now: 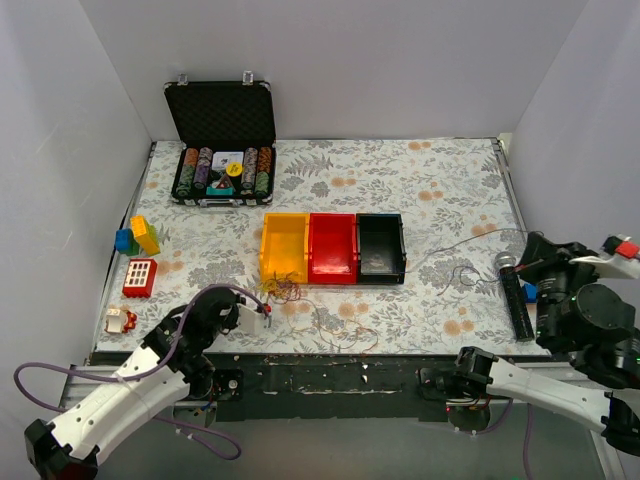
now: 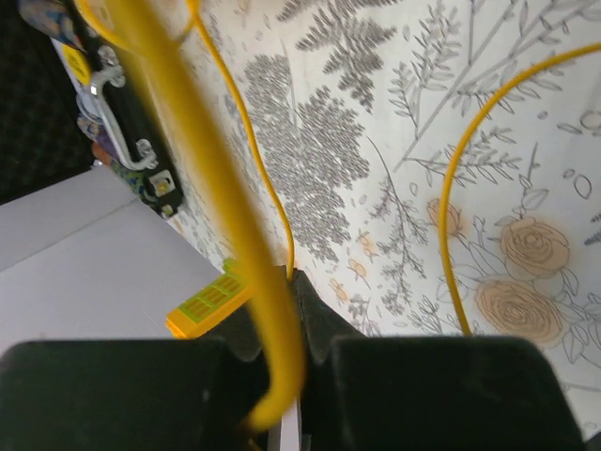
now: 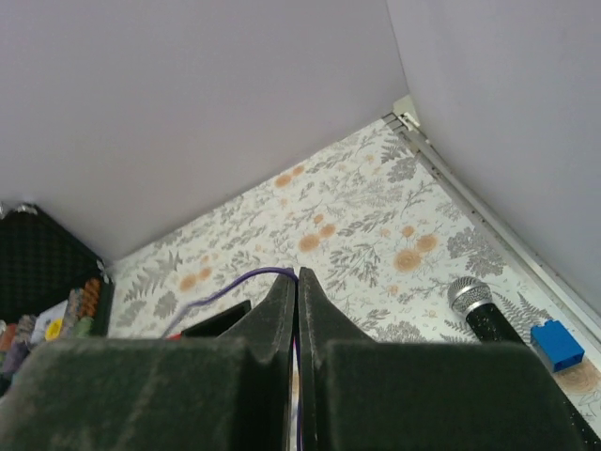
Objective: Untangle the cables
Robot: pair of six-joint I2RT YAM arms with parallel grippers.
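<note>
The cables lie as a small yellow and dark red knot [image 1: 283, 290] just in front of the yellow bin, with loose thin strands [image 1: 462, 272] trailing right across the flowered cloth. My left gripper [image 1: 264, 318] sits beside the knot. In the left wrist view it [image 2: 289, 274] is shut on a yellow cable [image 2: 268, 193] that runs up out of the jaws, and another yellow loop [image 2: 449, 216] curves to the right. My right gripper [image 1: 522, 264] is at the far right, raised. In its wrist view it [image 3: 298, 272] is shut on a thin purple cable [image 3: 235, 282] leading left.
Yellow [image 1: 284, 247], red [image 1: 333, 247] and black [image 1: 381, 247] bins stand mid-table. An open poker chip case [image 1: 222, 130] is at the back left. Toy bricks [image 1: 140, 235] and a red block [image 1: 140, 277] lie left. A microphone [image 1: 515, 295] and a blue brick [image 3: 556, 344] lie under the right arm.
</note>
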